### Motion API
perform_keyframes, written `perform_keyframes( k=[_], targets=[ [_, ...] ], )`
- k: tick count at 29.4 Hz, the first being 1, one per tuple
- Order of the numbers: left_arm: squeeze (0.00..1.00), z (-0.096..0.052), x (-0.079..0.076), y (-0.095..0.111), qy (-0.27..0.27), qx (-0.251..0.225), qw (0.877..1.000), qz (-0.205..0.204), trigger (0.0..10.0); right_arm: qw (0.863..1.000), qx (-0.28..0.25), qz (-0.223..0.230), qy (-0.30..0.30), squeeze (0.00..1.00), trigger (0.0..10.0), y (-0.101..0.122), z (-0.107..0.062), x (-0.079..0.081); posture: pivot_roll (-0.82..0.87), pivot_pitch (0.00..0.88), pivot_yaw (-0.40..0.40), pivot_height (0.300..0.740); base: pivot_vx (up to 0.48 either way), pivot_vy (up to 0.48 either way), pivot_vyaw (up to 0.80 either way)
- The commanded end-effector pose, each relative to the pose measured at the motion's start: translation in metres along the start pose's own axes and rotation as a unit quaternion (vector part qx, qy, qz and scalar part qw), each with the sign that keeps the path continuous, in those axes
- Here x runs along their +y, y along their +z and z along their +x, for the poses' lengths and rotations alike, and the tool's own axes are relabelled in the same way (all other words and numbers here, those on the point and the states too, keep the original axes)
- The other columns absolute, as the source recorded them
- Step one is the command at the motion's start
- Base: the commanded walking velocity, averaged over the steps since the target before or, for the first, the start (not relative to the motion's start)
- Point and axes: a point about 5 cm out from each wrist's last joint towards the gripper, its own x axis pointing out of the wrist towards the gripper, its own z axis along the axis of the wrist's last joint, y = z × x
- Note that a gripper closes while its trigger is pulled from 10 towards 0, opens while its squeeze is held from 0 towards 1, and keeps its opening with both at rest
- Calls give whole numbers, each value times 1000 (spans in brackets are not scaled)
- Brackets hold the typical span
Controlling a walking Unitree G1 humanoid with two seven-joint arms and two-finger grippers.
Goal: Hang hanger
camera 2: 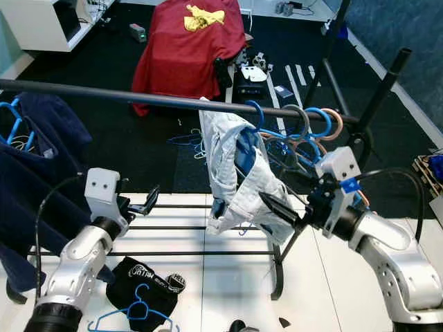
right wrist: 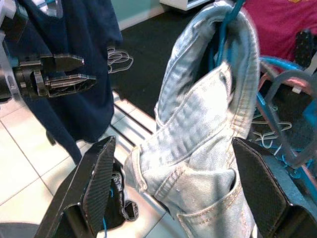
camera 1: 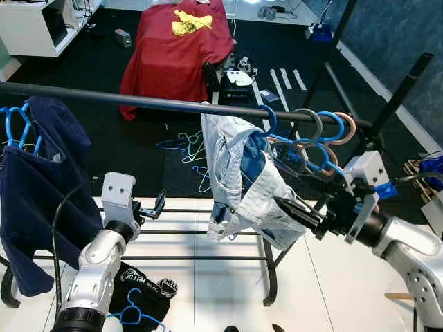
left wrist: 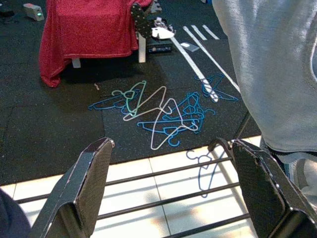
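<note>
Pale blue jeans [camera 1: 239, 173] hang on a blue hanger [camera 1: 268, 119] whose hook sits over the black rail [camera 1: 138, 100] of the clothes rack. My right gripper [camera 1: 285, 205] is open at the jeans' lower right edge. In the right wrist view the denim [right wrist: 198, 148] hangs between its spread fingers [right wrist: 94, 183], which hold nothing. My left gripper [camera 1: 156, 206] is open and empty below the rail, a short way left of the jeans. Its wrist view shows the denim [left wrist: 277, 74] beside one finger [left wrist: 262, 188].
Several empty hangers [camera 1: 318, 128] hang on the rail right of the jeans. A navy garment [camera 1: 34, 180] hangs at the rail's left end. Loose hangers [left wrist: 163, 111] lie on the black mat. A black garment with a blue hanger [camera 1: 142, 294] lies on the tiles. A red cloth [camera 1: 176, 48] is draped further back.
</note>
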Motion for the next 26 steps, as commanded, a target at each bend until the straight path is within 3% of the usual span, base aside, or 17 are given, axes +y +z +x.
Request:
perform_keyframes(
  k=[1, 13, 26],
  targets=[
    [0, -4, -2, -3, -6, 11, 1000, 3, 10000, 1000, 28, 11, -1, 0, 10000, -15, 4, 1, 48, 213, -69, 740, 0, 0, 0],
    [0, -11, 6, 2, -3, 10, 1000, 18, 10000, 997, 29, 18, -72, 0, 10000, -28, 27, -31, 87, 235, -60, 740, 0, 0, 0],
    [0, -14, 6, 4, 0, 12, 1000, 23, 10000, 999, 37, 23, -20, 0, 10000, -35, 44, -19, 94, 238, -68, 740, 0, 0, 0]
  ],
)
